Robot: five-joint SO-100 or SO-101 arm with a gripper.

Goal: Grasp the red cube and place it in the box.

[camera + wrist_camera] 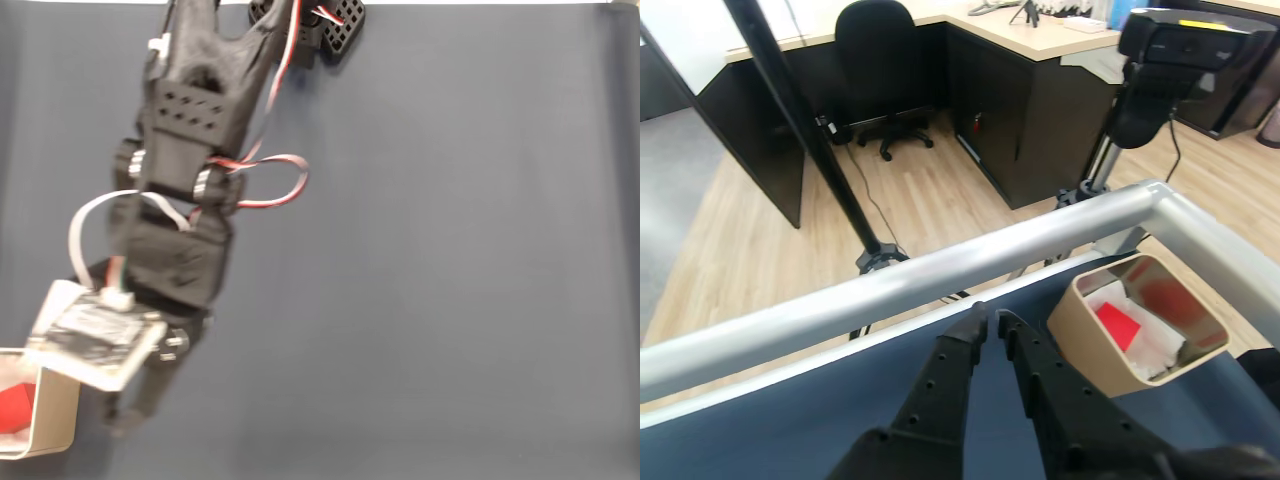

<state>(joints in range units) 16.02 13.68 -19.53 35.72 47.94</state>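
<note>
The red cube lies inside the beige box on its white floor. In the fixed view the box sits at the bottom left edge, with the red cube showing in it. My gripper is just left of the box in the wrist view, near the table's far edge. Its black fingers are shut, with nothing between them. In the fixed view the arm reaches down from the top, and the gripper ends right beside the box's right wall.
A dark blue-grey mat covers the table. A silver rail runs along the table's edge behind the box. Beyond it stand a camera on a tripod, a desk and an office chair.
</note>
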